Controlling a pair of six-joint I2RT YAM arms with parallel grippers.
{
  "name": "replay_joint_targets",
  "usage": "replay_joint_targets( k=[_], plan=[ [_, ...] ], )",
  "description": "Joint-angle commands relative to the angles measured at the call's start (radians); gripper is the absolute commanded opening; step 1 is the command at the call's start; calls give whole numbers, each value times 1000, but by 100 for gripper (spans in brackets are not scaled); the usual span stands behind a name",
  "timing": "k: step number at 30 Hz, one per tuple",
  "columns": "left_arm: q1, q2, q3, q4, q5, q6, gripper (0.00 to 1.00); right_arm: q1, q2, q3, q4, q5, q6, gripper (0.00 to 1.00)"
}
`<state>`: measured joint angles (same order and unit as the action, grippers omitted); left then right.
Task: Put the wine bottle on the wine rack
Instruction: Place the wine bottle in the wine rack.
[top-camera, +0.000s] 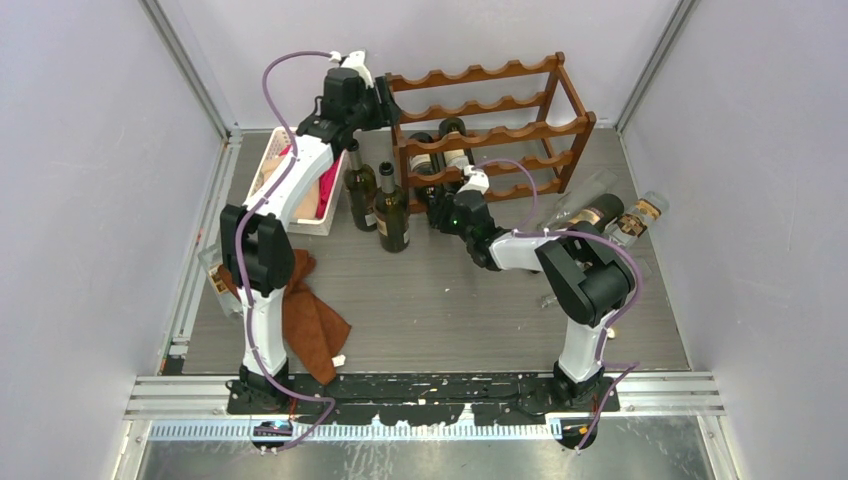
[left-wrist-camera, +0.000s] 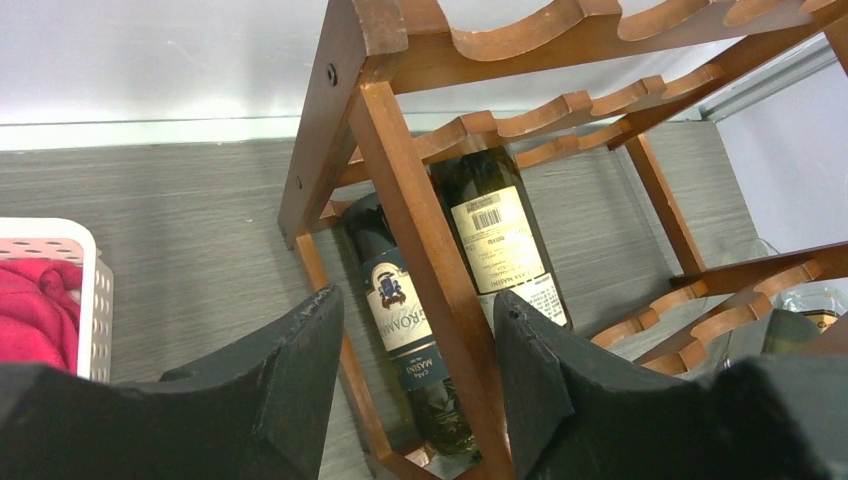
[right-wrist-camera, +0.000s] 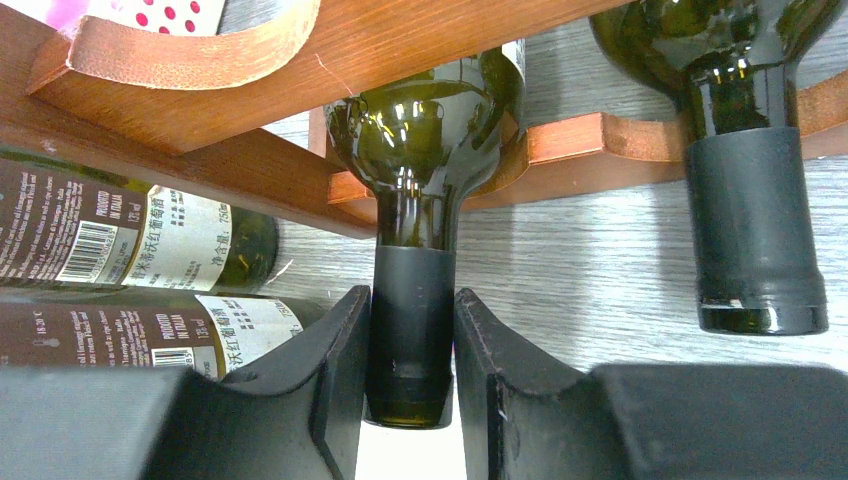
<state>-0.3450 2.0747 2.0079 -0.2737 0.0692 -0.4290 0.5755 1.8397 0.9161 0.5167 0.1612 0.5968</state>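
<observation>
Clamped tight in the right pincer (right-wrist-camera: 410, 310), the capped neck of the wine bottle (right-wrist-camera: 425, 120); beyond it, shoulder and body cradled in a scalloped rail of the wine rack (right-wrist-camera: 330, 50), long axis straight ahead, base farthest in. At the rack's left end, the left pincer (left-wrist-camera: 420, 300), jaws apart astride an upright.

Desk (top-camera: 450, 310): grey, wood-grained. Upon it stood one wine rack (top-camera: 490, 130), far centre; one white basket (top-camera: 322, 222), far left; and two dark bottles (top-camera: 392, 210), upright between them. Several clear bottles (top-camera: 590, 212) lay right of the rack, and one brown cloth (top-camera: 312, 320) lay near left.
</observation>
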Motion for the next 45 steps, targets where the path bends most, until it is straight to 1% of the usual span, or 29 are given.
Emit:
replay_joint_targets(
  k=[1,14,18,23,29,45],
  plan=[
    [1,-11,56,3,13,36,56,15,0,-36,68,29,-47,4],
    [1,-1,57,4,35,37,51,58,-6,-51,108,69,-81,3],
    [1,-8,50,3,37,41,49,65,16,-42,77,74,-57,3],
    [1,-18,33,5,45,45,48,65,30,-42,127,93,-77,3],
    [1,-18,28,11,56,44,47,59,56,-20,142,103,-105,3],
    [4,-25,22,18,70,58,46,22,114,29,201,84,-148,3]
  ],
)
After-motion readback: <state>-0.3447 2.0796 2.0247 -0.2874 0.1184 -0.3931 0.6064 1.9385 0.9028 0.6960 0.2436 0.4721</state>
